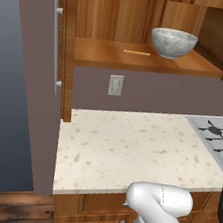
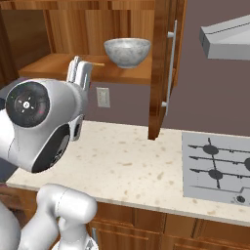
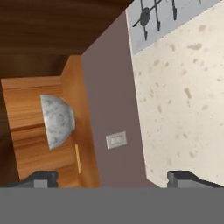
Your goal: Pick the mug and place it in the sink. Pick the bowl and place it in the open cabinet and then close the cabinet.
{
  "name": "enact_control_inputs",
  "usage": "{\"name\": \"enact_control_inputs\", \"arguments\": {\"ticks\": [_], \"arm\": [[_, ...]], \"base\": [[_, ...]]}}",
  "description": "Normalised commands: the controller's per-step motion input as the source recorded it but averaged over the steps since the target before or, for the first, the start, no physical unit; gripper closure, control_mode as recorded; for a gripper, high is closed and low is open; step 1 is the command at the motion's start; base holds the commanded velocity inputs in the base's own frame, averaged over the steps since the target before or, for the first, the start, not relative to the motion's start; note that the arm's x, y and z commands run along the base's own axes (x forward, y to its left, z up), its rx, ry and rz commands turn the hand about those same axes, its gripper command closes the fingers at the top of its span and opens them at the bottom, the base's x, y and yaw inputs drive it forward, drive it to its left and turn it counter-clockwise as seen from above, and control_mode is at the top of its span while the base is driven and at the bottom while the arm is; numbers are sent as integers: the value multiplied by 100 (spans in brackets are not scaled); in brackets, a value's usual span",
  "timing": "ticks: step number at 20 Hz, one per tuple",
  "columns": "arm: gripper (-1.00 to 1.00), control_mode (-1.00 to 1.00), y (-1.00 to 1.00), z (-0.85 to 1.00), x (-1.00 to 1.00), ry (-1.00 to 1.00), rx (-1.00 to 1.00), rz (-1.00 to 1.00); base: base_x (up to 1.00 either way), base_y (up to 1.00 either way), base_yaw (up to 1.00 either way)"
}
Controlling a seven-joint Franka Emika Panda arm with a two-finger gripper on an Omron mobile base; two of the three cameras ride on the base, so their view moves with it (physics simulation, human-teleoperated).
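Observation:
The pale speckled bowl [image 1: 173, 43] [image 2: 127, 52] [image 3: 57, 120] stands upright on the lower shelf of the cabinet [image 1: 141, 60] [image 2: 53, 66]. The cabinet's door [image 1: 33, 71] [image 2: 163, 63] is swung wide open, its long silver handle showing. My gripper [image 3: 113, 178] [image 2: 80, 72] hovers in front of the shelf, off to the bowl's side and apart from it. It is open, with nothing between its fingertips [image 3: 41, 177]. The mug and the sink are out of view.
A thin yellow stick [image 1: 136, 52] lies on the shelf beside the bowl. Below it is a wall outlet [image 1: 116, 85] and the speckled counter [image 1: 127, 151]. A stove [image 1: 216, 136] [image 2: 217, 168] sits at the right, under a range hood [image 2: 227, 39].

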Motion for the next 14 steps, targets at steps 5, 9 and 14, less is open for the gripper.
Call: {"name": "enact_control_inputs", "arguments": {"ticks": [5,9,14], "arm": [[-100,-100,0,1,-94,0,0,-1],[-100,-100,-6,1,-91,0,0,-1],[-100,-100,-31,1,-58,-11,0,0]], "base": [[0,0,0],[0,0,0],[0,0,0]]}}
